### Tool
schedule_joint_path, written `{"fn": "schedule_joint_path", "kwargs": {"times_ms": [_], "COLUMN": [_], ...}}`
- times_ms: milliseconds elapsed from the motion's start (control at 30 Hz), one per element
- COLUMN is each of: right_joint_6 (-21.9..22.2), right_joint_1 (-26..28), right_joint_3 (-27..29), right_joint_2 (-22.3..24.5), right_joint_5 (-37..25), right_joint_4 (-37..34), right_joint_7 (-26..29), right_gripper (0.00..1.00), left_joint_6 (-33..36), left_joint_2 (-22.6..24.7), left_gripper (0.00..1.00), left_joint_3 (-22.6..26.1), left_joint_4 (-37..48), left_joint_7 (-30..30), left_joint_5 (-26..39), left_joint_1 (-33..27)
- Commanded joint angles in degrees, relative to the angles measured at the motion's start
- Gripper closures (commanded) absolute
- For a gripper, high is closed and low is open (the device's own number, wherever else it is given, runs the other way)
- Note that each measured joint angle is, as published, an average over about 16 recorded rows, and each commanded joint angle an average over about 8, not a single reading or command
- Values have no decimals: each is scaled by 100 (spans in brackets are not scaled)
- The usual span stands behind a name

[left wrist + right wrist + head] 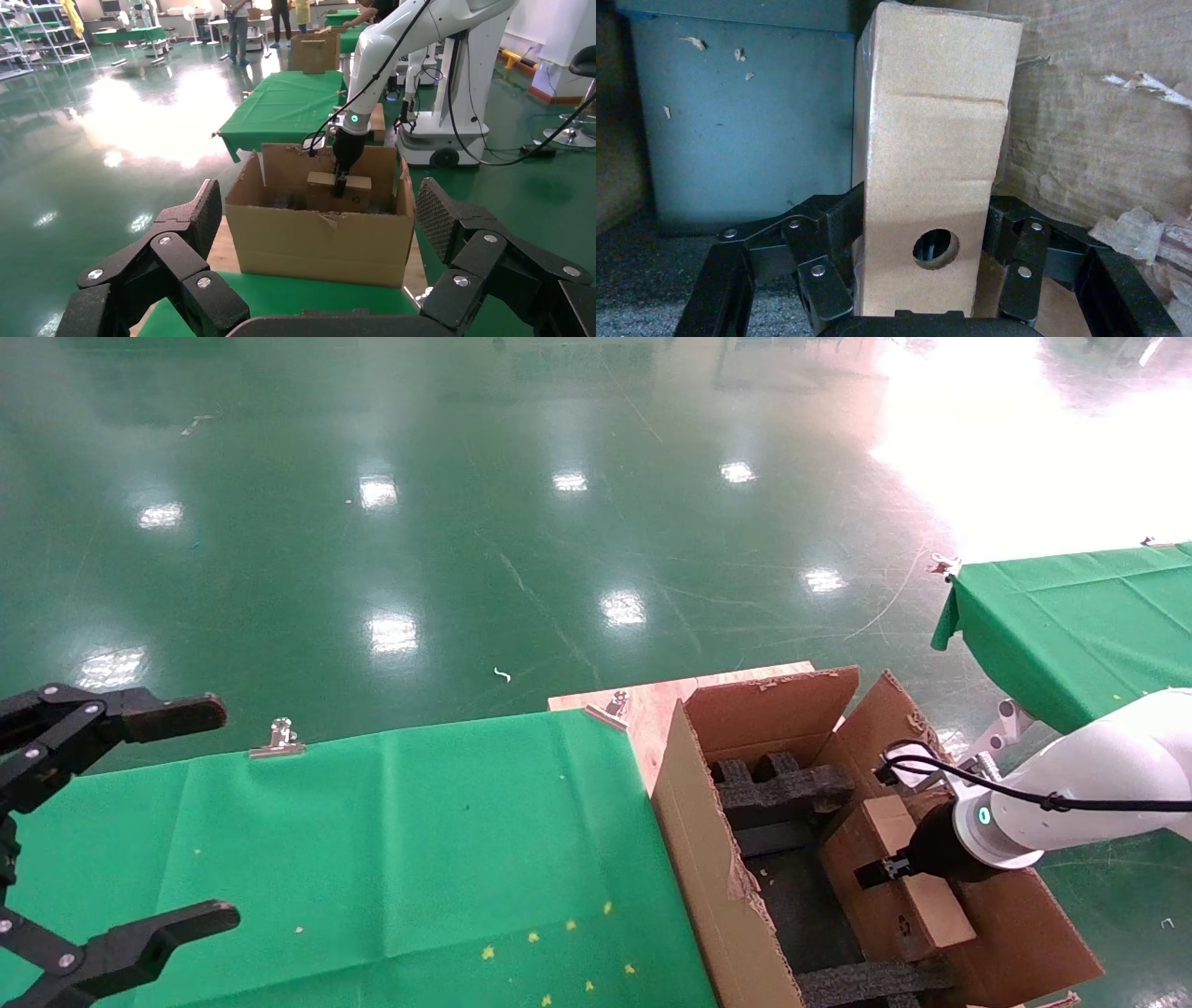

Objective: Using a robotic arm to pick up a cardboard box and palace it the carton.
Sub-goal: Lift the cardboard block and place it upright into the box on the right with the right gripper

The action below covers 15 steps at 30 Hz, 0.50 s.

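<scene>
The right claw [926, 281] grips the cardboard box [908, 882] inside the carton [708, 859]; placing seems underway, release probably next.

The small brown cardboard box [917, 887] is down inside the big carton [717, 868], up against its right wall. It's clamped in the white robotic arm's gripper [880, 871]. Carton's got torn flaps and black foam.
</scene>
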Motion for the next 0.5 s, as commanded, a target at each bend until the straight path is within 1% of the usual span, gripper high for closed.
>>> {"fn": "schedule_joint_path", "kwargs": {"times_ms": [33,500], "right_joint_6": [0,-3], "right_joint_1": [-15,29], "right_joint_3": [5,11], "right_joint_2": [-31,-13], "right_joint_5": [54,-20], "right_joint_4": [-59,13], "right_joint_7": [-50,-21], "right_gripper": [0,0], "left_joint_6": [-1,0], "left_joint_2": [0,0], "left_gripper": [0,0], "left_joint_3": [0,0], "left_joint_4": [0,1], "left_joint_7": [0,1], "left_joint_5": [0,0], "left_joint_1": [1,0]}}
